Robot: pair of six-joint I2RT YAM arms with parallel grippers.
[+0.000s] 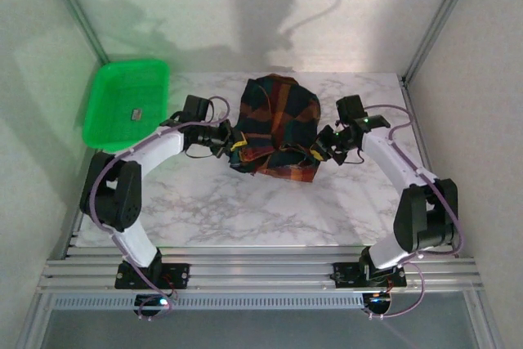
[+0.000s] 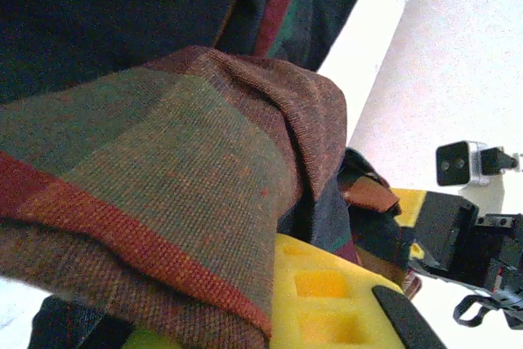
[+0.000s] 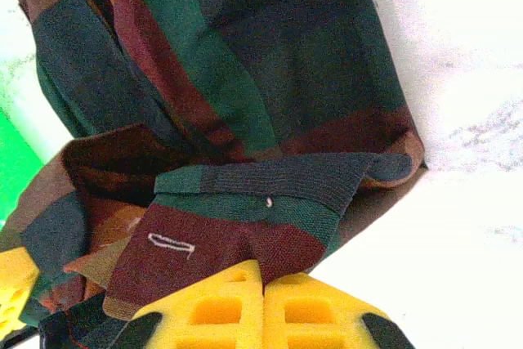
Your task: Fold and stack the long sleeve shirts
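The plaid shirt (image 1: 276,124) is bunched up in the middle of the tabletop (image 1: 245,210). The left fingers (image 2: 327,300) are clenched on its left side. The right fingers (image 3: 245,304) are clenched on an edge with a buttonhole. To fold well, I think both arms should pull apart gently until the cloth lies flat. There is bare room in front. The green tray (image 1: 114,91) sits far left, and 2 walls stand near.
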